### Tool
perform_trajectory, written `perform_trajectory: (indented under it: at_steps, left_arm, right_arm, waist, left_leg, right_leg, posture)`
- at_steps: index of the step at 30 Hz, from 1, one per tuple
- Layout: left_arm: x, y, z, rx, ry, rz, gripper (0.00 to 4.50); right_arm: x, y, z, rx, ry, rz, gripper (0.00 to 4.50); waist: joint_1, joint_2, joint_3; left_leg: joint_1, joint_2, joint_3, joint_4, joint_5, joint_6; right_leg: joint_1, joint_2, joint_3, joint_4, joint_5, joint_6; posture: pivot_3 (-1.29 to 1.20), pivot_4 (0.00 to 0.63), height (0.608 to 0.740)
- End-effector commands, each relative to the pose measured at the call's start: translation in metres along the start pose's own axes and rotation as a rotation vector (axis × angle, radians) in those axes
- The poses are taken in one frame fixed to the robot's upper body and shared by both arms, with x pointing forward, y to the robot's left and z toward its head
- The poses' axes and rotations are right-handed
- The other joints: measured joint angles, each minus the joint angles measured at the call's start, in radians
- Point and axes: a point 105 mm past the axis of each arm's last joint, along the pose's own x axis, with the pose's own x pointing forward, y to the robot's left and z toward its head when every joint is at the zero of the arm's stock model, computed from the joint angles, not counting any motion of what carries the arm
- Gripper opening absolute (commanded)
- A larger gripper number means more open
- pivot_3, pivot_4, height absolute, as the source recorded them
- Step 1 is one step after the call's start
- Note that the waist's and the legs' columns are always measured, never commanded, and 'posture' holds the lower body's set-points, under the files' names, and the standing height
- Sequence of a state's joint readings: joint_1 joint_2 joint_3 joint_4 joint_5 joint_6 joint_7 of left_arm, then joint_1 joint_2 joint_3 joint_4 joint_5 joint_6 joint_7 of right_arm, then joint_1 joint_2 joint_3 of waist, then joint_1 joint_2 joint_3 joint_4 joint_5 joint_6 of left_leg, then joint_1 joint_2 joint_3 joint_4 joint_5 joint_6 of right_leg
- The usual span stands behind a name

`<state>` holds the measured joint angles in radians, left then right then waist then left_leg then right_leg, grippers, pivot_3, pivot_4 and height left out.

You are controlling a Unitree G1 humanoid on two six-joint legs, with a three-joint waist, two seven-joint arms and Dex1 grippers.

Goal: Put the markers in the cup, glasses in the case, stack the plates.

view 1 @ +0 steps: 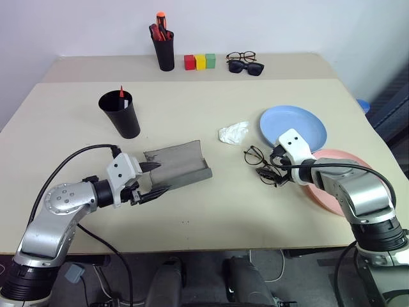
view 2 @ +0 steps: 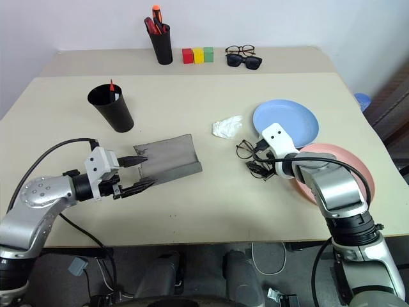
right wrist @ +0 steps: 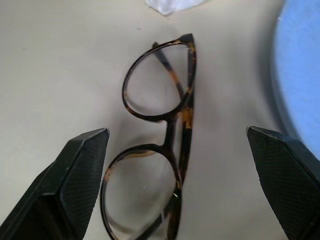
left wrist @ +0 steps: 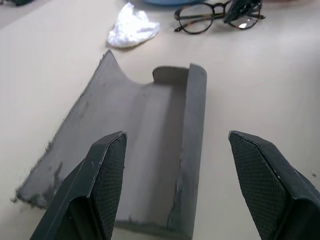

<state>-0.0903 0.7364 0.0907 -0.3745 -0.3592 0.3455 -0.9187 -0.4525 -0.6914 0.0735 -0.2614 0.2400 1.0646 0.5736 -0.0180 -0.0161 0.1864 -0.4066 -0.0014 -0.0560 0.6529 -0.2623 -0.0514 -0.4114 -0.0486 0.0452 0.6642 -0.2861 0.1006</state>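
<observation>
The right hand (right wrist: 177, 165) is hovering wide open over the folded glasses (right wrist: 160, 135) lying on the tabletop (view 1: 211, 211) beside the blue plate (view 1: 294, 125); closing off-centre risks pinching one thin rim and twisting them. The left hand (left wrist: 172, 175) is gaping empty at the open case (left wrist: 150, 145).

table (view 1: 192, 211) | case (view 1: 179, 167) | glasses (view 1: 255, 155) | cup (view 1: 121, 115) | plates (view 1: 294, 125) | tissue (view 1: 234, 133)

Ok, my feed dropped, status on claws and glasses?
Both claws open: left claw at the open case, right claw straddling the glasses flat on the table, not gripped. Crumpled white tissue lies between case and glasses.
</observation>
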Motion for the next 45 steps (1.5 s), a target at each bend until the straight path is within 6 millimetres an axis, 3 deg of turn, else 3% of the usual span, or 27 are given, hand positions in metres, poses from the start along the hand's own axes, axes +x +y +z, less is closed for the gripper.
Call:
perform_trajectory:
  at_steps: [1, 7, 15, 17, 20, 23, 26, 29, 35, 45]
  left_arm:
    - [-0.001, 0.001, 0.003, 0.029, -0.005, -0.006, 3.36]
    - [-0.002, -0.002, -0.001, 0.034, 0.004, -0.012, 3.36]
    - [-0.007, 0.003, -0.007, 0.034, 0.015, 0.026, 3.36]
    - [-0.014, 0.014, -0.011, 0.018, 0.015, 0.095, 3.36]
    - [-0.034, 0.030, -0.027, -0.010, 0.058, 0.204, 3.36]
    - [-0.050, 0.038, -0.040, -0.048, 0.082, 0.273, 3.36]
    - [-0.073, 0.043, -0.056, -0.078, 0.127, 0.351, 3.36]
    - [-0.085, 0.045, -0.057, -0.084, 0.143, 0.394, 3.36]
    - [-0.093, 0.034, -0.045, -0.085, 0.132, 0.427, 3.36]
    - [-0.097, 0.025, -0.039, -0.106, 0.133, 0.446, 3.36]
  right_arm:
    - [-0.004, -0.002, 0.008, -0.007, -0.031, -0.017, 3.12]
    - [-0.004, -0.002, 0.008, -0.001, -0.023, -0.022, 0.05]
    - [-0.008, 0.000, 0.020, -0.054, -0.050, -0.019, 0.01]
    - [-0.012, 0.011, 0.038, -0.153, -0.114, 0.028, 0.01]
    - [-0.017, 0.046, 0.079, -0.339, -0.282, 0.178, 0.01]
    - [-0.015, 0.076, 0.107, -0.459, -0.386, 0.293, 0.01]
    - [0.000, 0.118, 0.143, -0.565, -0.502, 0.432, 0.01]
    - [0.016, 0.146, 0.160, -0.662, -0.558, 0.521, 0.01]
    - [0.047, 0.172, 0.160, -0.818, -0.549, 0.633, 0.01]
    - [0.064, 0.151, 0.121, -0.858, -0.400, 0.639, 0.01]
  waist:
    - [0.000, 0.000, 0.000]
    - [0.001, 0.000, 0.000]
    - [0.000, 0.000, 0.000]
    - [0.000, 0.000, 0.000]
    - [-0.010, 0.000, 0.000]
    - [-0.026, 0.001, 0.000]
    - [-0.033, 0.000, 0.000]
    - [-0.029, 0.000, 0.000]
    - [-0.018, -0.001, -0.001]
    - [-0.026, -0.001, -0.001]
  left_leg:
    - [0.000, 0.000, 0.000, 0.000, 0.000, 0.000]
    - [0.000, 0.000, 0.000, 0.000, 0.000, 0.000]
    - [0.000, 0.000, 0.000, 0.000, 0.000, 0.000]
    - [0.000, 0.000, 0.000, 0.000, 0.000, 0.000]
    - [0.000, 0.000, 0.000, 0.000, 0.000, 0.000]
    - [0.001, 0.001, 0.000, -0.001, 0.000, 0.000]
    - [0.001, 0.002, 0.000, -0.001, 0.000, 0.000]
    - [0.001, 0.002, 0.000, -0.002, 0.000, 0.000]
    - [0.000, -0.001, -0.001, -0.001, 0.000, 0.000]
    - [0.000, -0.001, -0.001, -0.003, 0.000, 0.000]
  right_leg:
    - [0.000, 0.000, 0.000, 0.000, 0.000, 0.000]
    - [0.000, 0.000, 0.000, 0.000, 0.000, 0.000]
    - [0.001, 0.000, 0.000, 0.000, 0.000, 0.000]
    - [0.000, 0.000, 0.000, 0.000, 0.000, 0.000]
    - [0.000, 0.000, 0.000, 0.000, 0.000, 0.000]
    - [0.000, 0.001, 0.000, 0.000, 0.000, 0.000]
    - [0.000, 0.001, 0.000, 0.000, 0.000, 0.000]
    - [-0.001, 0.001, 0.000, 0.000, 0.000, 0.000]
    - [0.000, -0.006, -0.002, -0.001, 0.000, 0.000]
    - [-0.002, -0.007, -0.003, 0.000, 0.000, 0.000]
  posture:
    - [0.00, 0.150, 0.740]
    - [0.00, 0.150, 0.740]
    - [0.00, 0.150, 0.740]
    - [0.00, 0.150, 0.740]
    - [0.00, 0.150, 0.740]
    - [0.00, 0.150, 0.740]
    - [0.00, 0.150, 0.740]
    - [0.00, 0.150, 0.740]
    - [0.00, 0.150, 0.740]
    - [0.00, 0.150, 0.740]
